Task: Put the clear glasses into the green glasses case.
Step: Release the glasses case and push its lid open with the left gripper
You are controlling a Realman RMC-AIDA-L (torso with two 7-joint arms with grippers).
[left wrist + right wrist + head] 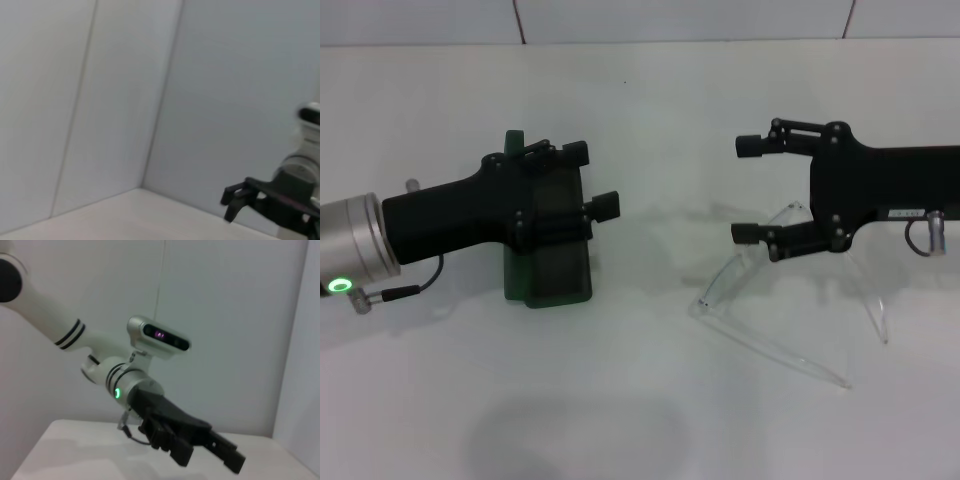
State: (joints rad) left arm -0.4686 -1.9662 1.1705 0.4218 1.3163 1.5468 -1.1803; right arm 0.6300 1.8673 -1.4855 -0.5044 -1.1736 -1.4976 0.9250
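The green glasses case lies on the white table at the left, mostly covered by my left gripper, which hovers over it, open and holding nothing. Whether the case lid is open cannot be told. The clear glasses rest at the right, lenses toward the centre, with both thin temple arms spread toward the front. My right gripper hangs just above their far side, open and empty. The right wrist view shows the left gripper from afar. The left wrist view shows the right gripper in the distance.
The white table runs back to a white panelled wall. Bare tabletop lies between the case and the glasses and along the front edge.
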